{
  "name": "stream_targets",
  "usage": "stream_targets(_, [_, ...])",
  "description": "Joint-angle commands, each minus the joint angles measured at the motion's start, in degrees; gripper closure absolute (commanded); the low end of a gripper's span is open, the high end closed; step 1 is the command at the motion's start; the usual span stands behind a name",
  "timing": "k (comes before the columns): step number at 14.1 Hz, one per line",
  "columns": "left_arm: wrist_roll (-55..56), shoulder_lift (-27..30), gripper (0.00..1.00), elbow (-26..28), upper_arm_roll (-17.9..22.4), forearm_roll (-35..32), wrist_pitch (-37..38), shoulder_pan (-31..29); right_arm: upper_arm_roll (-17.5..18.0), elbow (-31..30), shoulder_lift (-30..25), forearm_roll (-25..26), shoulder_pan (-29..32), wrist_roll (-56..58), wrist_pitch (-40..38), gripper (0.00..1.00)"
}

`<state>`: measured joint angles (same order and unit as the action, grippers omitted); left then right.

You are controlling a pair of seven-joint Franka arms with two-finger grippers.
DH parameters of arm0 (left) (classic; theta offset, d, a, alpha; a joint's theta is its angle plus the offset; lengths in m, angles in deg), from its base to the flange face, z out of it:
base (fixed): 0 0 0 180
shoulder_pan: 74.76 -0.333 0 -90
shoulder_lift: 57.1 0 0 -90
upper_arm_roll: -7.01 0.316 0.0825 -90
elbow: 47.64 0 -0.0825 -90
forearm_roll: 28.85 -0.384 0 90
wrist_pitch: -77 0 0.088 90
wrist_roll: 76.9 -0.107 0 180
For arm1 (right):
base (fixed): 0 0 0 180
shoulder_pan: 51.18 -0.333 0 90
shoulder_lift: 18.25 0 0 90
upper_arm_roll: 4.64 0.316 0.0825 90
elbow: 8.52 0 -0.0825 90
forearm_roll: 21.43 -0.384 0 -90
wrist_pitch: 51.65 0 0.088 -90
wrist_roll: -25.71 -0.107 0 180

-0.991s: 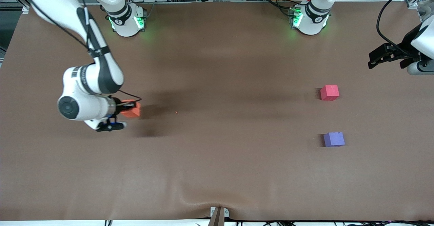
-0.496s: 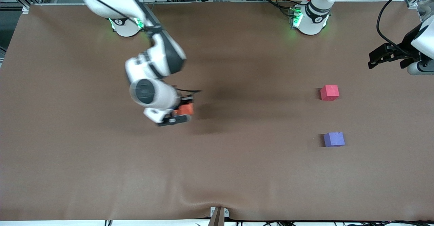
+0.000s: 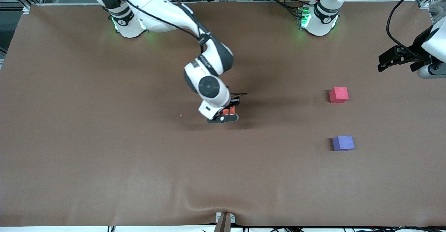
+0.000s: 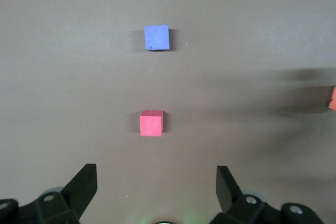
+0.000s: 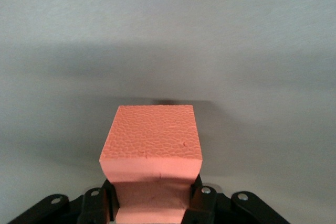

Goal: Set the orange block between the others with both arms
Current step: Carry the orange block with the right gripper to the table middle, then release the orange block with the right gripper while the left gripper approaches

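Observation:
My right gripper [image 3: 230,113] is shut on the orange block [image 3: 229,111] and carries it over the middle of the table; its fingers squeeze the foam block [image 5: 151,153] at the sides. The pinkish-red cube [image 3: 338,95] and the purple cube [image 3: 343,143] rest toward the left arm's end of the table, the purple one nearer the front camera. My left gripper [image 3: 390,62] waits open above that end of the table. In its wrist view both cubes show, the pinkish-red cube [image 4: 151,123] and the purple cube [image 4: 157,38], with nothing at the left gripper [image 4: 157,184].
The brown table mat [image 3: 104,162] has a wrinkle at its front edge near a bracket [image 3: 224,219]. A tiny orange crumb [image 3: 181,115] lies on the mat beside the right arm. A black cable [image 3: 393,19] loops above the left arm's wrist.
The right arm has swept from the right arm's end to the middle of the table with the orange block in its grip. The left arm and both other cubes have not moved.

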<state>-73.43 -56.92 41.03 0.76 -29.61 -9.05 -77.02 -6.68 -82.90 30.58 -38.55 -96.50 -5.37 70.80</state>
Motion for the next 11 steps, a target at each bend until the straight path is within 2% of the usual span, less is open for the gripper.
stream_targets(1, [-0.2, -0.2, 0.00, 0.1, -0.3, -0.6, -0.5, -0.2, -0.6, 2.6, 1.9, -1.5, -1.0, -1.5, 0.5, 1.00])
stream_targets(2, [-0.2, -0.2, 0.00, 0.1, -0.3, -0.6, -0.5, -0.1, -0.6, 2.5, 2.1, -1.5, -1.1, -1.6, 0.6, 0.88])
stream_targets(3, [-0.3, -0.3, 0.00, 0.4, -0.3, -0.6, -0.5, -0.1, -0.6, 2.5, 2.3, -1.6, -1.2, -1.8, 0.6, 0.64])
stream_targets(4, [-0.3, -0.4, 0.00, 0.5, -0.3, -0.6, -0.5, -0.3, -0.6, 2.3, 2.3, -1.6, -1.3, -1.8, 0.6, 0.25])
stream_targets(5, [-0.3, -0.9, 0.00, 0.5, -0.3, -0.6, -0.5, -0.2, -0.7, 2.2, 2.3, -1.4, -1.8, -1.8, 0.6, 0.00])
stream_targets(9, [0.3, -3.1, 0.00, 0.3, -0.5, -0.6, -1.3, 0.9, -0.9, 2.2, 1.0, -1.2, -1.1, -1.7, -0.1, 0.00])
stream_targets(11, [0.4, -5.0, 0.00, -0.3, -0.9, -1.2, -2.1, 3.0, -1.7, 2.4, 0.0, -0.9, 0.0, -1.5, -3.3, 0.00])
